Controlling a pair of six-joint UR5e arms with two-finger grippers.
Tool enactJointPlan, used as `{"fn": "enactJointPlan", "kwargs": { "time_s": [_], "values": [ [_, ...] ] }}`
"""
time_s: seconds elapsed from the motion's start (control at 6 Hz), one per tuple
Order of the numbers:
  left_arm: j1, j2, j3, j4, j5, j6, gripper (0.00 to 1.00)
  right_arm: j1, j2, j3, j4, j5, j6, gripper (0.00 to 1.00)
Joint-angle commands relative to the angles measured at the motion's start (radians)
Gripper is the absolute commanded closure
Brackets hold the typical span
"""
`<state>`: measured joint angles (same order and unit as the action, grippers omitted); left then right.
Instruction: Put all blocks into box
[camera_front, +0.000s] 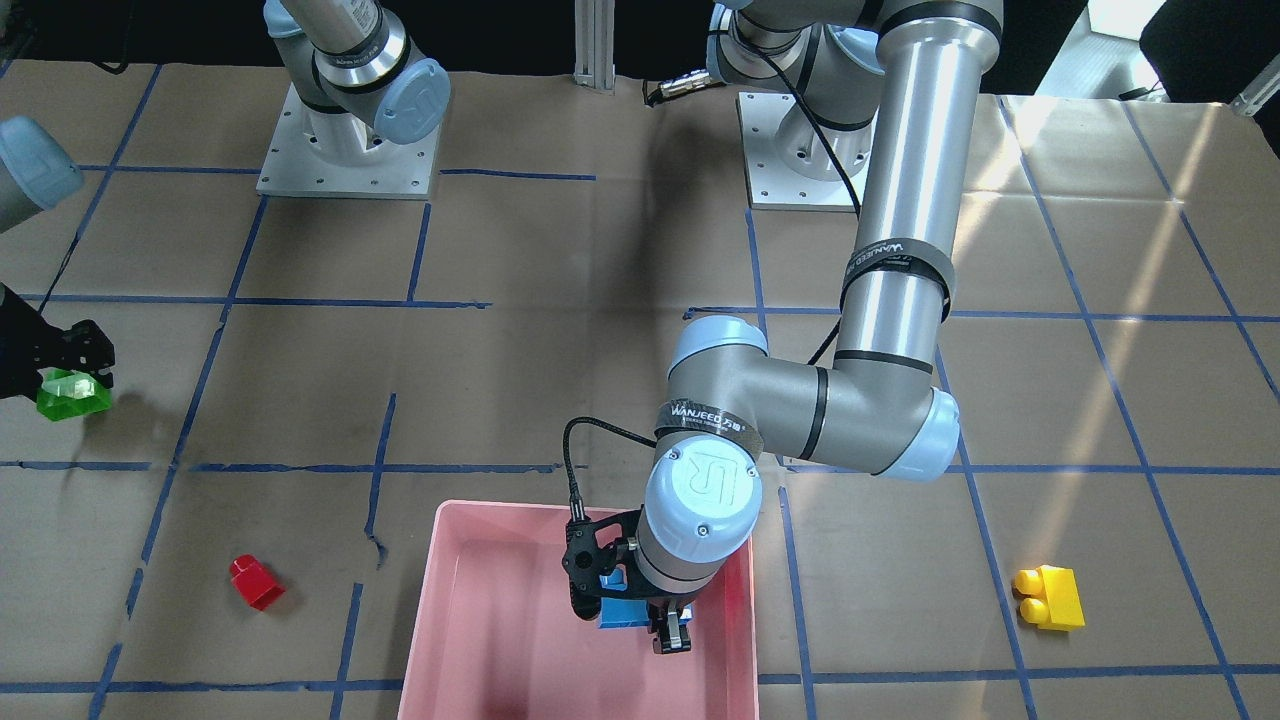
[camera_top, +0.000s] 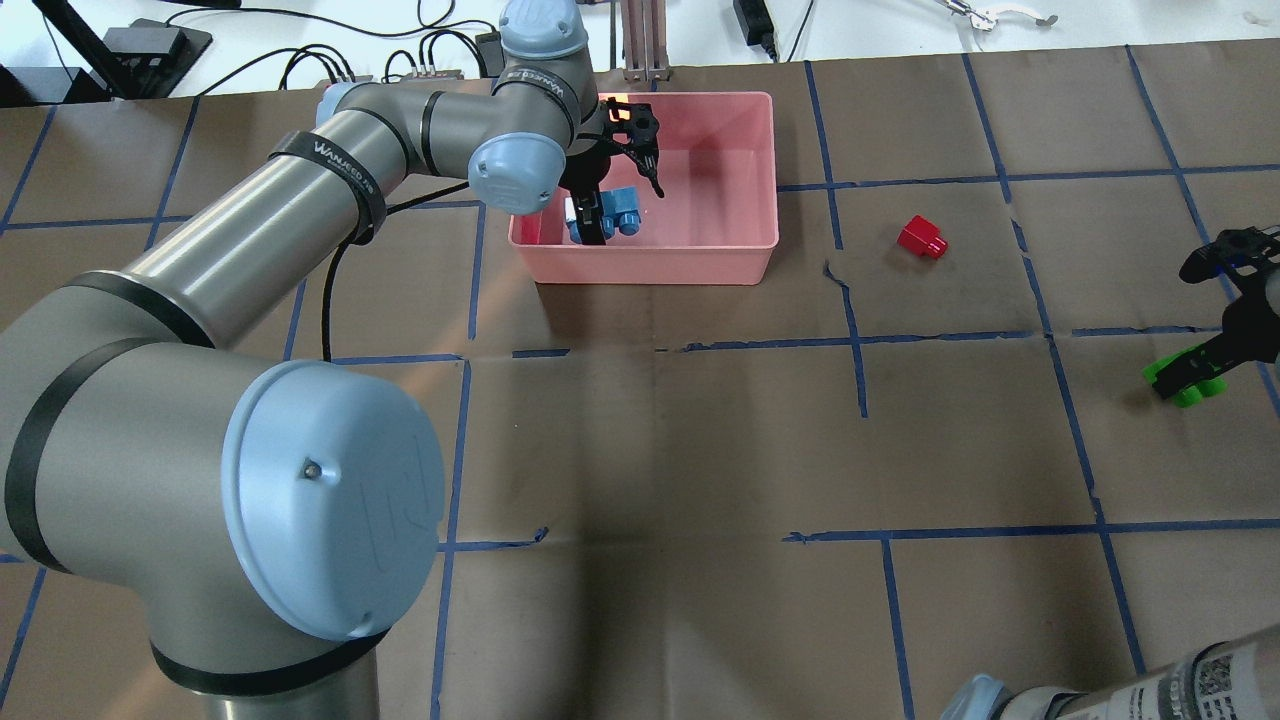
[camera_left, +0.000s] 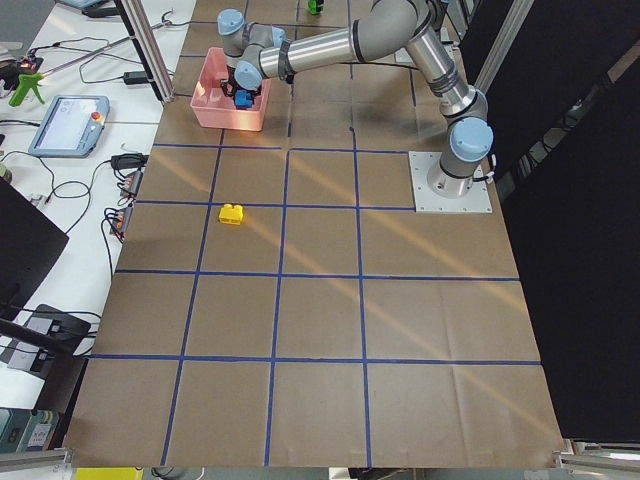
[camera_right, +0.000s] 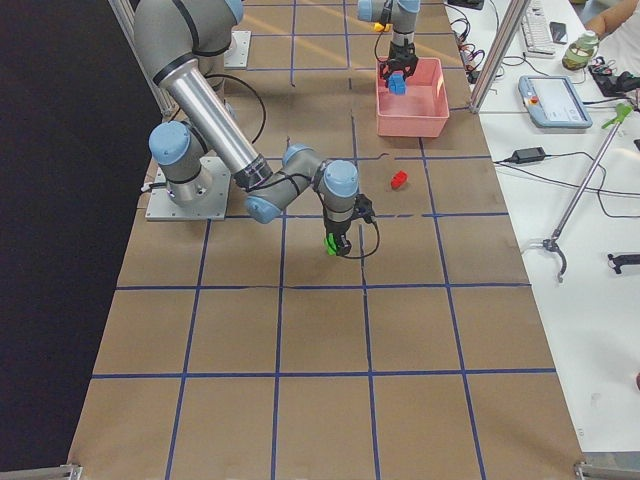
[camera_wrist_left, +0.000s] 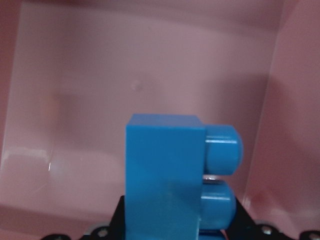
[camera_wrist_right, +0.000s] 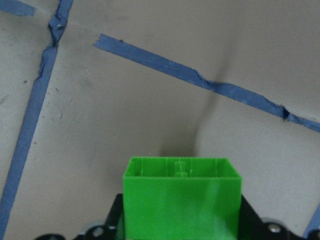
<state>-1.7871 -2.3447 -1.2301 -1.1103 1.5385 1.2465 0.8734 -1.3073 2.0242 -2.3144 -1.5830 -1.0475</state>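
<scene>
My left gripper (camera_top: 598, 224) is inside the pink box (camera_top: 650, 262), opening to let go of the blue block (camera_top: 618, 210). In the left wrist view the blue block (camera_wrist_left: 165, 175) hangs above the box floor (camera_wrist_left: 150, 60), studs to the right. My right gripper (camera_top: 1195, 368) is shut on the green block (camera_top: 1185, 380), far to the right of the box and low over the table. The green block fills the bottom of the right wrist view (camera_wrist_right: 182, 200). The red block (camera_top: 922, 237) lies on the table right of the box. The yellow block (camera_front: 1048, 597) lies on the table on the box's other side.
The table is covered with brown paper marked by a blue tape grid (camera_top: 860, 340). The left arm's forearm (camera_top: 250, 240) stretches across the table's left half toward the box. Both arm bases (camera_front: 345, 150) stand on metal plates on the robot's side.
</scene>
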Motion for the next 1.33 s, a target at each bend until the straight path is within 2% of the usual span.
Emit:
{"fn": "enactJointPlan", "kwargs": {
  "time_s": [0.0, 0.33, 0.83, 1.17],
  "values": [
    [0.0, 0.028, -0.011, -0.009, -0.001, 0.004, 0.07, 0.033, -0.088, -0.083, 0.207, 0.003, 0.079, 0.46],
    [0.05, 0.138, -0.031, -0.08, 0.003, -0.009, 0.07, 0.134, -0.098, -0.239, 0.398, 0.001, 0.263, 0.45],
    [0.265, 0.27, -0.035, -0.17, -0.008, -0.033, 0.07, 0.42, -0.092, -0.335, 0.428, 0.005, 0.64, 0.44],
    [0.407, 0.301, -0.138, -0.157, 0.0, -0.174, 0.07, 0.652, -0.043, -0.41, 0.422, 0.005, 0.94, 0.43]
  ]
}}
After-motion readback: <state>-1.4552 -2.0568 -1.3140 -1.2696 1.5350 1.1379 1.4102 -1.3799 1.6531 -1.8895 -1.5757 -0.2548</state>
